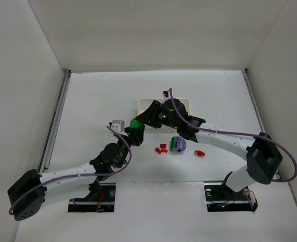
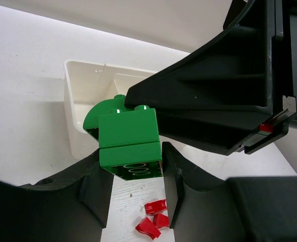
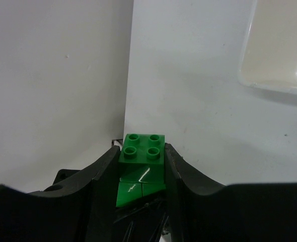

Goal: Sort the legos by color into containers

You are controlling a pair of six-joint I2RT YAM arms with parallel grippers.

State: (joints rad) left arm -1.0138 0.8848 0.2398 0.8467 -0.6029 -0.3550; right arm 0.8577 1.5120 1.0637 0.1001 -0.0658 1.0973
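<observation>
Your left gripper [image 2: 131, 169] has its two fingers closed narrow on the green stack [image 2: 130, 133]. The stack's lower brick sits squarely between the pads, and the rest stands out past the fingertips. Your right gripper [image 3: 141, 151] comes in from the far right and is closed on green as well, with a four-stud brick pinched between its fingertips. From above there is only one green patch, right where the two grippers meet, so both appear to hold the same stack, up off the table [image 1: 98, 96].

Just below your left fingers, a few red legos [image 2: 153, 218] lie loose on the table. To their right is a purple clump [image 1: 177, 144] with bits of green in it, then one more red piece. All of these are on the near side of your right forearm.

Beyond both grippers sits the white tray [image 2: 83, 101], close behind the stack. You cannot tell what it holds — the right arm covers most of it from above, and the wrist views show only white wall and floor.

The stack's long axis runs out from your left palm toward the tray. The studs are at its far end, and the hollow underside faces the left wrist camera. A rounded green piece juts out to the left at the top.
</observation>
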